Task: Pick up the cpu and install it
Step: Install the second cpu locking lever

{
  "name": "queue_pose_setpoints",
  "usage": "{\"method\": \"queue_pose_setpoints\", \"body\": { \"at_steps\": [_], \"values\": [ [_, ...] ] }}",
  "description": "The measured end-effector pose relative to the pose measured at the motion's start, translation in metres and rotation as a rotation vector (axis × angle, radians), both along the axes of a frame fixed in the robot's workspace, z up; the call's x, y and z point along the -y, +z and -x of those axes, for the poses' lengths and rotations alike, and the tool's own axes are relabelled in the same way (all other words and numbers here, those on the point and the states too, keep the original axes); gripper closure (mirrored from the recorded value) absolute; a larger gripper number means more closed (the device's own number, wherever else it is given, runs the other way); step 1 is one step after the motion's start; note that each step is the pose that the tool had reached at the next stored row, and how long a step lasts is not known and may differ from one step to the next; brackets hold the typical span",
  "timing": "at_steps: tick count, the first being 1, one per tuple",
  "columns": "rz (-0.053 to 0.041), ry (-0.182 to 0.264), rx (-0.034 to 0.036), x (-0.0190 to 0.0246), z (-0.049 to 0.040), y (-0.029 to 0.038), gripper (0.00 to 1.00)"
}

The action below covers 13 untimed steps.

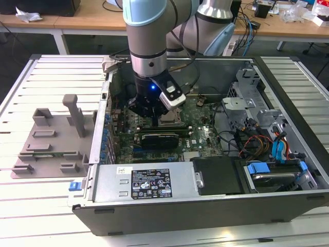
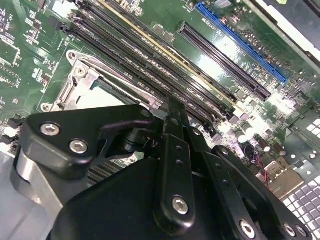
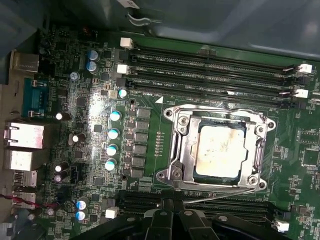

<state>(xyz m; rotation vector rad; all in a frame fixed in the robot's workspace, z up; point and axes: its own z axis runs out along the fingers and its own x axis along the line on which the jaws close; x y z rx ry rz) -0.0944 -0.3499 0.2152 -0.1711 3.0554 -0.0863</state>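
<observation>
The cpu [image 3: 220, 150], a silvery square chip with a smudged top, lies flat inside the motherboard's socket, with the metal socket frame [image 3: 182, 150] folded down around it. A thin wire lever [image 3: 220, 196] runs loose along the frame's edge nearest my gripper. My black gripper [image 3: 175, 214] hovers just beside the socket with its fingers together and nothing between them. In the second wrist view the gripper [image 2: 172, 107] reaches the socket's corner, and part of the pale cpu [image 2: 100, 97] shows past its linkage. The exterior view has the gripper [image 1: 154, 121] low over the motherboard [image 1: 200, 139], next to the cpu [image 1: 169, 118].
The open computer case [image 1: 205, 206] lies on a slatted white table. Long black memory slots [image 3: 210, 70] run beside the socket. Drive bays and coloured cables [image 1: 262, 139] sit toward the exterior view's right. A grey fixture tray [image 1: 51, 139] stands outside the case on the exterior view's left.
</observation>
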Motion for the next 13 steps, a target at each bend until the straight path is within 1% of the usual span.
{"method": "queue_pose_setpoints", "body": {
  "at_steps": [6, 11, 13],
  "values": [
    [-0.0002, 0.0, 0.0001, 0.0, 0.0, -0.001, 0.89],
    [0.0, 0.0, 0.0, 0.0, 0.0001, -0.004, 0.89],
    [-0.0001, 0.0, 0.0001, 0.0, 0.0, -0.0041, 0.89]
  ]
}}
